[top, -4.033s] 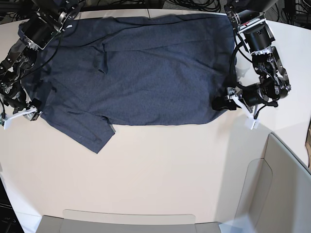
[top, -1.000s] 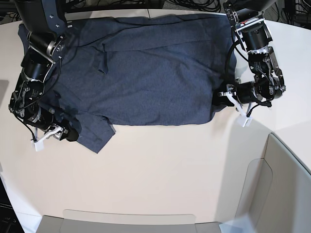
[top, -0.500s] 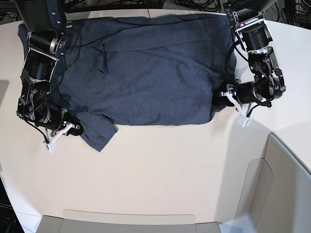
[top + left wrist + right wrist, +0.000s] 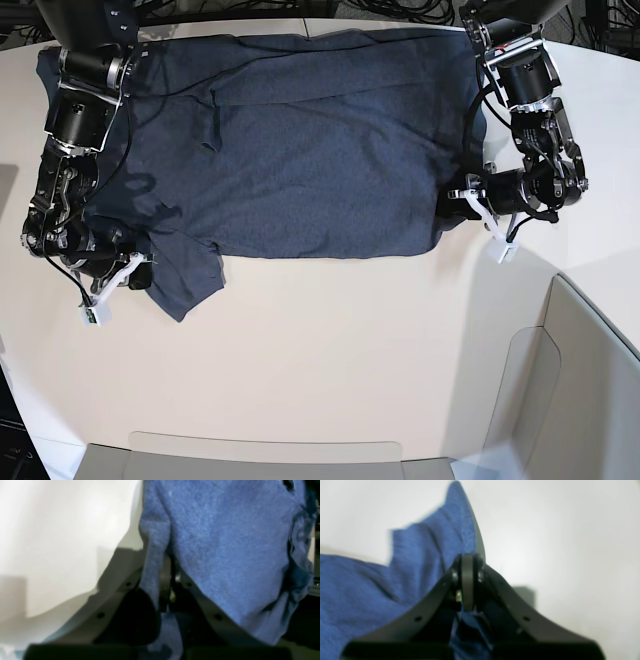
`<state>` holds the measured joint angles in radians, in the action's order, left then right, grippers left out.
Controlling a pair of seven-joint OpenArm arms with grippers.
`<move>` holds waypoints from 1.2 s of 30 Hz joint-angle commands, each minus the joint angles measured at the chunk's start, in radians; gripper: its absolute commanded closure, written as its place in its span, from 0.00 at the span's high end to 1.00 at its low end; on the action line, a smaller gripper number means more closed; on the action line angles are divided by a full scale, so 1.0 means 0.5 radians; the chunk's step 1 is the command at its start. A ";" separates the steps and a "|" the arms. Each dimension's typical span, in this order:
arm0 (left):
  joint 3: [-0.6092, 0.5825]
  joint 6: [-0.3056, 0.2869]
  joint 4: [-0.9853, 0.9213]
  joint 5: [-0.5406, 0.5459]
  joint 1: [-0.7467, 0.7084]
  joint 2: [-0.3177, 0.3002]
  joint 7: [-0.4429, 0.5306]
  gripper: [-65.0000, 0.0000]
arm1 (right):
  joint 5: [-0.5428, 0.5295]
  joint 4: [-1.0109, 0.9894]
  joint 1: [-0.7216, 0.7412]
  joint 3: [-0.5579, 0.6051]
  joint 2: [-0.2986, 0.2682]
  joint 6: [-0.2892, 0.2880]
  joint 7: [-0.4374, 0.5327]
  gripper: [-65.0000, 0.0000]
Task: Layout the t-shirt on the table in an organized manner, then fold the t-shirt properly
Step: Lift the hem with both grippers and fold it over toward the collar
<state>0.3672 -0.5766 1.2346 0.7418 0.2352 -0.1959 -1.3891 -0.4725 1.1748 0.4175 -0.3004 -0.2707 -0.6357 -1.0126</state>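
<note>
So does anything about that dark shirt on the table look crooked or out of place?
Yes. The dark blue-grey cotton t-shirt is not quite flat: its near sleeve juts out at a slant over the off-white table, and a crease bunches near the collar. Nothing looks torn or spilled.

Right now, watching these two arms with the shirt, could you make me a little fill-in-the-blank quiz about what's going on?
1. Both grippers are shut on the ____.
2. The right gripper pinches the shirt's ____, which juts toward the table's near edge.
3. The left gripper pinches the shirt's lower ____ at the opposite side.
4. The shirt's colour is dark ____.

Missing words: t-shirt; sleeve; corner; blue-grey
</note>
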 commanded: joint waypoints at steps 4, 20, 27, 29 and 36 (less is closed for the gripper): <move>-0.002 -0.002 0.236 -0.031 0.034 -0.024 -0.014 0.00 | -0.023 0.313 -0.097 -0.005 -0.056 0.006 0.032 0.00; -0.002 -0.002 0.828 -0.031 -0.211 -0.024 -0.014 0.00 | -0.026 1.233 -0.748 -0.060 -0.163 0.006 0.038 0.00; 0.001 -0.002 1.156 -0.031 -0.426 -0.024 -0.014 0.00 | -0.026 1.442 -1.039 -0.367 -0.154 -0.004 0.035 0.00; 0.004 -0.002 1.209 -0.031 -0.484 -0.024 -0.014 0.00 | -0.026 1.473 -1.110 -0.441 -0.157 -0.004 0.035 0.00; 0.013 -0.002 1.325 -0.037 -0.684 -0.027 -0.014 0.00 | -0.026 1.485 -1.334 -0.576 -0.166 -0.007 0.035 0.00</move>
<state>0.3672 -0.5766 1.8759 0.7170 -0.1181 -0.1963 -1.4113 -0.4770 1.9007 -0.2558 -0.5774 -0.3325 -0.6342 -1.0164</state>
